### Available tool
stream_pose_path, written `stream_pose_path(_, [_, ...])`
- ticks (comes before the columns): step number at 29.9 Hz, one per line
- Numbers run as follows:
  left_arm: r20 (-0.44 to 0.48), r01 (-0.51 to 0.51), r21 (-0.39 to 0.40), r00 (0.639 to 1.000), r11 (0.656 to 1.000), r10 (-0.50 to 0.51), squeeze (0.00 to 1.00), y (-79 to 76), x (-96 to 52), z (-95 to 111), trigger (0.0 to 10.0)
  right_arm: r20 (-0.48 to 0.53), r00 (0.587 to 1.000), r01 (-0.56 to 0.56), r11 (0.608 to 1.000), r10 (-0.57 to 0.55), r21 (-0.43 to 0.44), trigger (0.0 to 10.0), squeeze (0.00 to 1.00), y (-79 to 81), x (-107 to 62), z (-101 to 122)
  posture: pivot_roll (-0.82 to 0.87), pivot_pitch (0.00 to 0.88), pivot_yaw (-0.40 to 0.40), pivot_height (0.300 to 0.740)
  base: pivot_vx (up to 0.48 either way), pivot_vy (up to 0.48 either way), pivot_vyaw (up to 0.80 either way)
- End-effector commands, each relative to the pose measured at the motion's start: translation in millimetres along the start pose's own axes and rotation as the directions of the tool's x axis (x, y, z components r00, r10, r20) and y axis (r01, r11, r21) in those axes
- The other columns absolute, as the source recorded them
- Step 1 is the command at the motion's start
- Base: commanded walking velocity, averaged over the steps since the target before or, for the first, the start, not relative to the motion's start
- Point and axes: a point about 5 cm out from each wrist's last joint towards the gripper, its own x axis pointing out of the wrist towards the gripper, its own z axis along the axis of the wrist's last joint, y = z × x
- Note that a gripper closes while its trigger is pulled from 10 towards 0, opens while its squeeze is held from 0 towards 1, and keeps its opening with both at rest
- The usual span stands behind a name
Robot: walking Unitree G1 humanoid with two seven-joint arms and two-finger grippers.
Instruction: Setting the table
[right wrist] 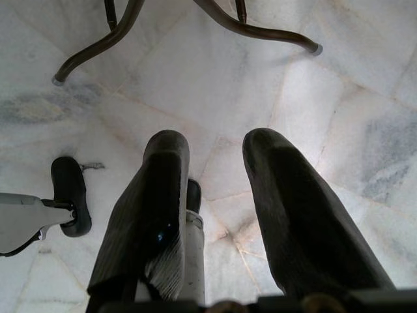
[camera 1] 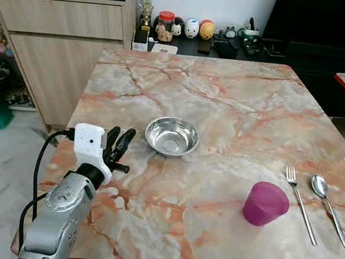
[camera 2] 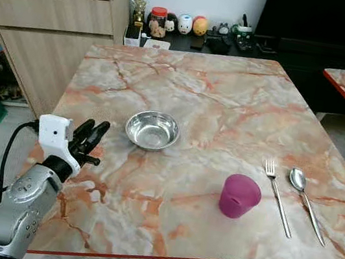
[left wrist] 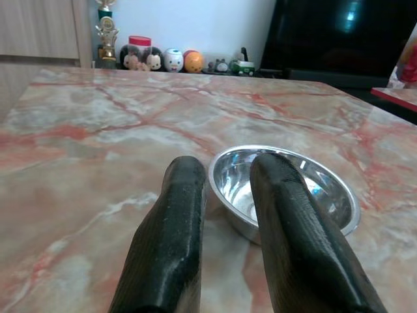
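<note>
Marble table [camera 1: 241, 107]: bowl [camera 1: 171, 136] just beside L pincer [camera 1: 120, 142], apart

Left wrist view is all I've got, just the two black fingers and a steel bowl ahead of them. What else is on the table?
Observer: A purple cup stands upright near the front edge of the table, to the robot's right of the steel bowl.
Operator: Any cutlery out yet?
Observer: Yes, a fork and a spoon lie side by side, to the right of the cup, apart from it.
Operator: Where is the left gripper relative to the bowl?
Observer: The left gripper is over the table's left part, to the bowl's left, fingers open and not touching it.
Operator: And the right arm?
Observer: The right gripper hangs open over the marble floor, holding nothing.
</note>
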Motion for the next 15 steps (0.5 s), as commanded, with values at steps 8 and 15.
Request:
stream_pose_path(8, [0.014,-0.040,0.045,0.999,0.998,0.039,0.00,9.8,0.7,3.7,10.0,0.018,1.000,0.000,1.000,-0.001,0.013,10.0,0.00,-0.1,0.3,3.5,0.05,0.000,-0.007,0.740,0.154,-0.210,0.00])
stream_pose_path(15, [0.008,-0.048,0.044,0.999,0.998,0.047,0.00,10.4,0.8,2.4,10.0,0.015,1.000,0.000,1.000,-0.001,0.010,10.0,0.00,-0.4,0.3,3.1,0.05,0.000,-0.009,0.740,0.106,-0.143,0.00])
